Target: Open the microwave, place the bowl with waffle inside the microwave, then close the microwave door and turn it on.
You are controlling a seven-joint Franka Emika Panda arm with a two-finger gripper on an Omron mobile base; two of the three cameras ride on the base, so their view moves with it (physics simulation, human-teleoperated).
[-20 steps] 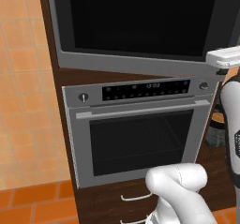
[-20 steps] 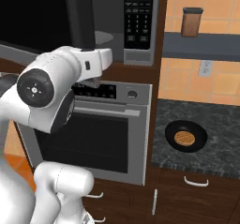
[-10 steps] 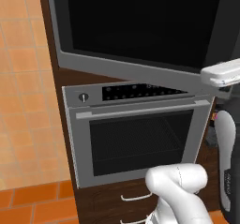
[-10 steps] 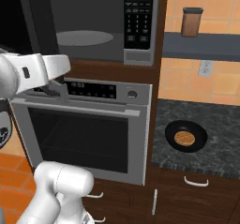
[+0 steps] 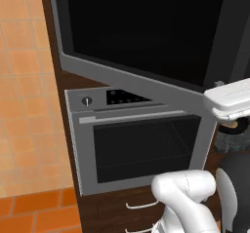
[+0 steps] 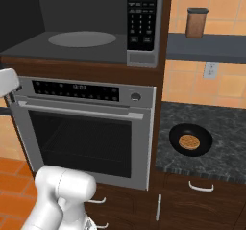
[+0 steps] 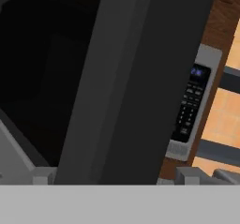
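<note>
The microwave (image 6: 96,51) stands open; its grey cavity and round turntable (image 6: 81,39) show, with the black keypad panel (image 6: 141,17) at its right. The microwave door (image 5: 146,32) is swung far out to the left, its black glass wide across the left base view. In the hand view my gripper (image 7: 115,176) is open, and the door's dark edge (image 7: 131,78) runs up between its widely spread fingertips. The bowl with waffle (image 6: 190,140) sits on the dark counter (image 6: 226,147) to the right of the oven, well away from the gripper.
The silver oven (image 6: 81,128) with its horizontal handle is shut below the microwave. A brown jar (image 6: 196,22) stands on a shelf above the counter. Drawers with white handles (image 6: 201,186) lie under the counter. An orange tiled wall (image 5: 24,105) is left of the cabinet.
The microwave door has swung much further open to the left, and the cavity and turntable are now fully exposed. My arm has moved left with it, almost out of the right base view.
</note>
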